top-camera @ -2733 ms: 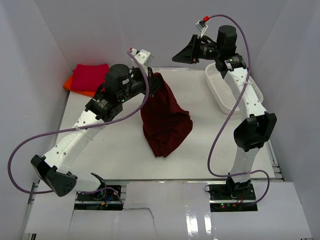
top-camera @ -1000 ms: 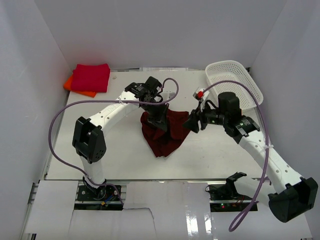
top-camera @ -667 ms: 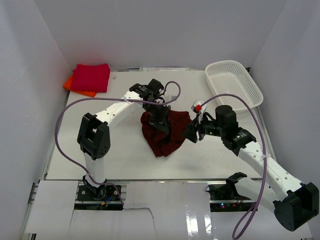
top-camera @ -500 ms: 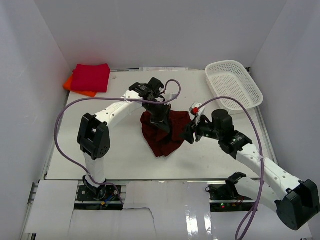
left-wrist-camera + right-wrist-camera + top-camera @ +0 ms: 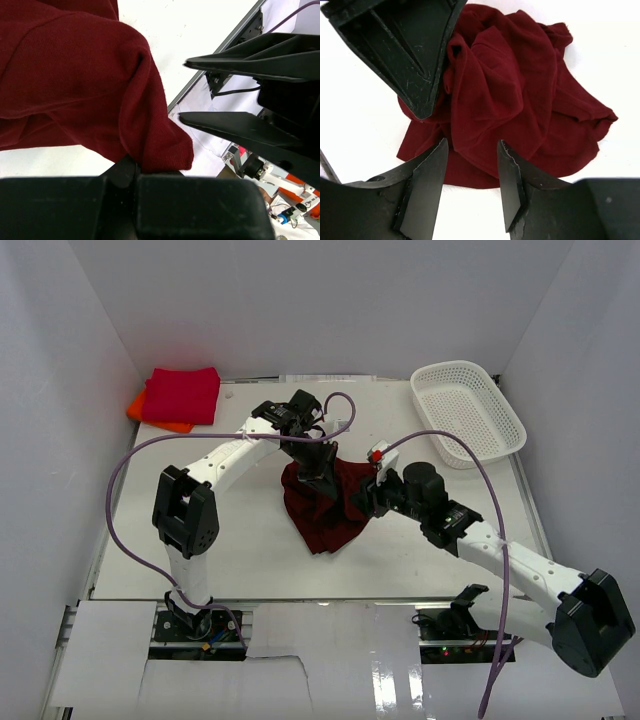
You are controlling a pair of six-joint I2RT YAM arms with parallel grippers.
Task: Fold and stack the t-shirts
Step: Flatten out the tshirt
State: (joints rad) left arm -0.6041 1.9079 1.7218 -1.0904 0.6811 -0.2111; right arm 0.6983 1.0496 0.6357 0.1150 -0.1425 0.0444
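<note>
The left gripper (image 5: 325, 480) is clamped on a fold atop the crumpled maroon t-shirt (image 5: 322, 520). The right gripper (image 5: 471, 150) hovers over the shirt's edge, jaws parted.

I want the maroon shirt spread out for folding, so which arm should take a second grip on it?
Right. The left gripper is shut on the maroon shirt, while the right gripper is open, with a fold of that cloth showing between its fingers.
</note>
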